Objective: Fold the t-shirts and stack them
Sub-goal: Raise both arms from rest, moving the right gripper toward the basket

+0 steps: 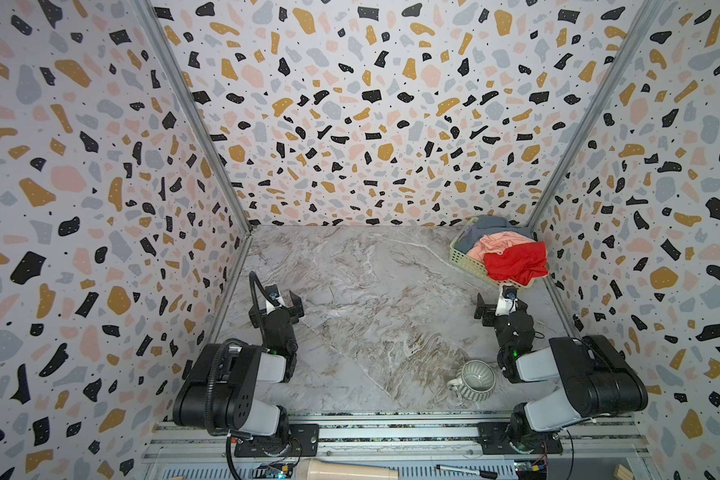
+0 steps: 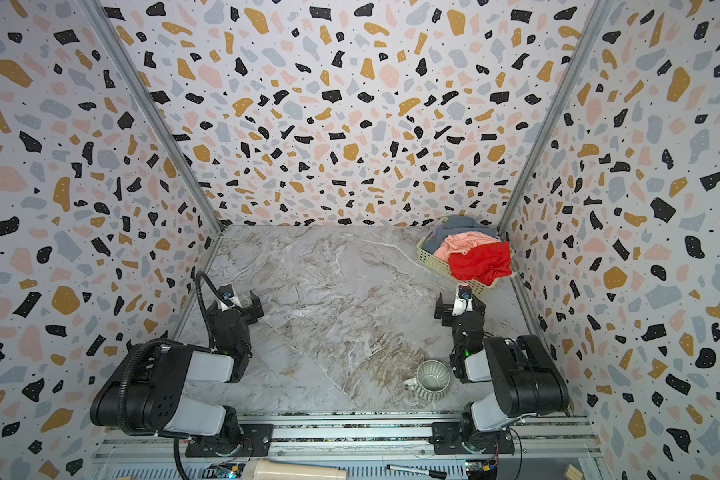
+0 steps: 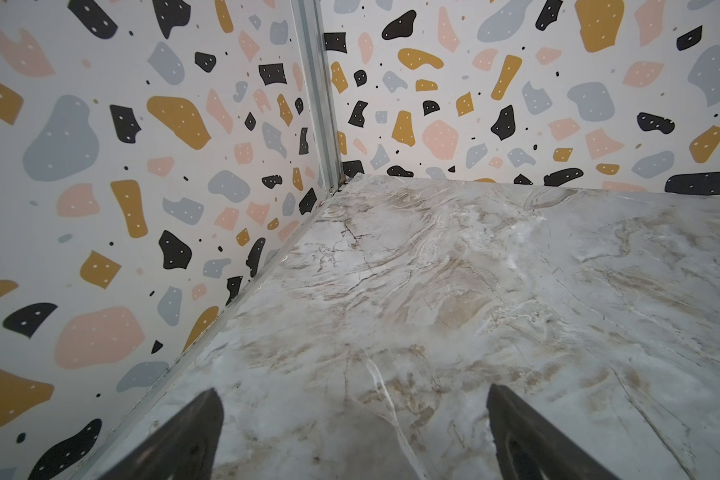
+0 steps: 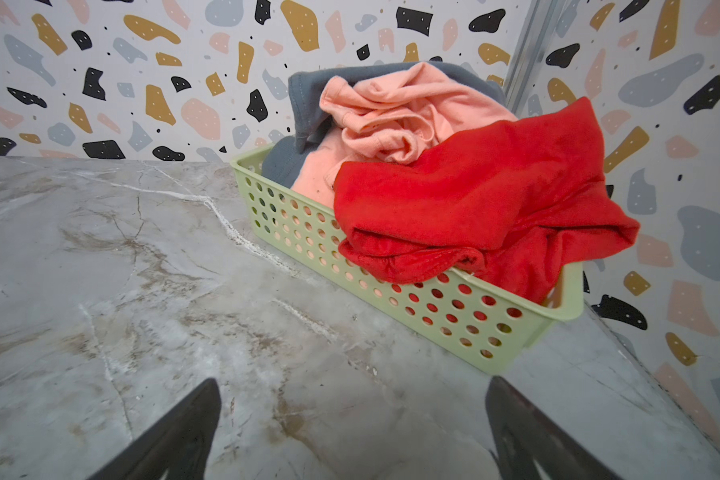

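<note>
The red t-shirt [image 4: 474,199] is draped over the rim of the green basket [image 4: 454,316] in the far right corner of the table [image 4: 142,291], with the salmon-pink t-shirt [image 4: 391,112] and the grey-blue t-shirt [image 4: 304,91] bunched behind it. The left end effector [image 3: 354,399] and the right end effector [image 4: 352,388] are being held spread wide, gripping nothing.

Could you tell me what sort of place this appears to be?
Probably a robot test cell, not a home: patterned wall panels box in a marble-look tabletop, the left arm and right arm sit on a metal rail, and a basket holds crumpled t-shirts.
</note>
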Controlling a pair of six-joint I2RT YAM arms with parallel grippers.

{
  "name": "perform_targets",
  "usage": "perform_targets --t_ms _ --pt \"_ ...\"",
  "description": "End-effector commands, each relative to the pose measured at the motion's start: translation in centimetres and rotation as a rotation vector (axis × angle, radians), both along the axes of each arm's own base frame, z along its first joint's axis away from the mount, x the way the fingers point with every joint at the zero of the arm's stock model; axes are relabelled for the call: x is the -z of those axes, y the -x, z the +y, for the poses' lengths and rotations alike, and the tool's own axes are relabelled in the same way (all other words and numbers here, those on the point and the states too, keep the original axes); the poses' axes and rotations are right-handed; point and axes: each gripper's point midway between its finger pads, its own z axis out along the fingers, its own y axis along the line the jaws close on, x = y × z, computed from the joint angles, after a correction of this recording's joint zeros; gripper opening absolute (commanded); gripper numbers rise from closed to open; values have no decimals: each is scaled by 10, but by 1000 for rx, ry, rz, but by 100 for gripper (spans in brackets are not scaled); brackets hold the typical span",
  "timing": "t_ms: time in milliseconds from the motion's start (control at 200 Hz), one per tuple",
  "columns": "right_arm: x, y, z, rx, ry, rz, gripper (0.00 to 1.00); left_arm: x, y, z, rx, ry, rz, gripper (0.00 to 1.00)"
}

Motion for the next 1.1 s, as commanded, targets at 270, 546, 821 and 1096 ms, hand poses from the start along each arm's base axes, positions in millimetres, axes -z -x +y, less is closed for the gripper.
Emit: perform_targets --t_ms 270,546,821,1096 --pt "-12 -4 0 3 5 -38 99 -14 0 4 -20 9 -59 99" --pt "-13 -4 0 3 4 -39 99 -16 1 4 -24 10 -67 99" --pt "-78 -9 37 -53 -68 11 99 -95 -14 -13 45 156 -54 99" --pt "-105 60 150 -475 -577 277 99 -143 18 -164 596 695 -22 100"
